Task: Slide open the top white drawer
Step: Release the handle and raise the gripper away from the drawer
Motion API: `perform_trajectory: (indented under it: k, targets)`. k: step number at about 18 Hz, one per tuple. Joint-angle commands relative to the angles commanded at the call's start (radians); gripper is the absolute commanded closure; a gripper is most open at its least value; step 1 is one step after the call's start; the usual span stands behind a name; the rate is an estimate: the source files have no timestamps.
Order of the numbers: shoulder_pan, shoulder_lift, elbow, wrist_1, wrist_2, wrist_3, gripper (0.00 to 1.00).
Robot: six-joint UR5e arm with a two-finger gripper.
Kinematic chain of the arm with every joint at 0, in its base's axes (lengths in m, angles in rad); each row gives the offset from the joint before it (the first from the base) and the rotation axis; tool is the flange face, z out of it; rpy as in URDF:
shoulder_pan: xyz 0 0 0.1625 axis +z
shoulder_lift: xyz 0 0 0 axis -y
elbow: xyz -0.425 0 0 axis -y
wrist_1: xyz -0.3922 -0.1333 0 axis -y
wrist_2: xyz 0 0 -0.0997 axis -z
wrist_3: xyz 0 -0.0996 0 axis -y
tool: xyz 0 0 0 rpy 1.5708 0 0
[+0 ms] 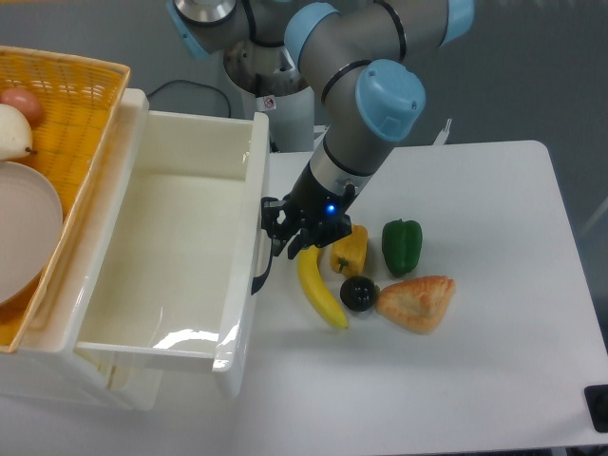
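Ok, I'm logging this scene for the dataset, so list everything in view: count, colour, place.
top white drawer: one, white, pulled out at left, tray bare
black handle: one, on the drawer front
wicker basket: one, orange, on the cabinet top, far left
plate: one, white, in the basket
banana: one, yellow, beside the drawer front
yellow pepper: one, right of the banana
green pepper: one, right of the yellow pepper
dark round fruit: one, black, below the yellow pepper
pastry: one, golden, right of the fruit
table: one, white
gripper: one, black, at the handle
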Motion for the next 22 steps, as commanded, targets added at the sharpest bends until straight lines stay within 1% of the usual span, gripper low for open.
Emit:
perform_trajectory:
  k: [4,5,7,8,9,10,12,14,17,19,20,22]
  targets:
    - [0.009,0.000,0.008,-0.002,-0.003,0.002,0.70]
    - [0.009,0.000,0.014,0.000,0.000,0.002,0.65]
    - [0.028,0.005,0.029,0.009,0.003,0.008,0.40]
    - [0.034,0.006,0.037,0.014,0.005,0.029,0.25]
    - [0.046,0.005,0.041,0.020,0.014,0.066,0.03]
    - [0.064,0.006,0.041,0.023,0.024,0.095,0.00]
    - [0.081,0.005,0.043,0.038,0.034,0.109,0.00]
    - [0.115,0.003,0.041,0.058,0.040,0.123,0.00]
    - [0.124,-0.002,0.040,0.078,0.072,0.193,0.00]
    - [0.132,-0.008,0.044,0.107,0.150,0.279,0.00]
    - [0.133,-0.015,0.044,0.110,0.203,0.348,0.00]
    - [0.144,-0.031,0.044,0.110,0.273,0.502,0.00]
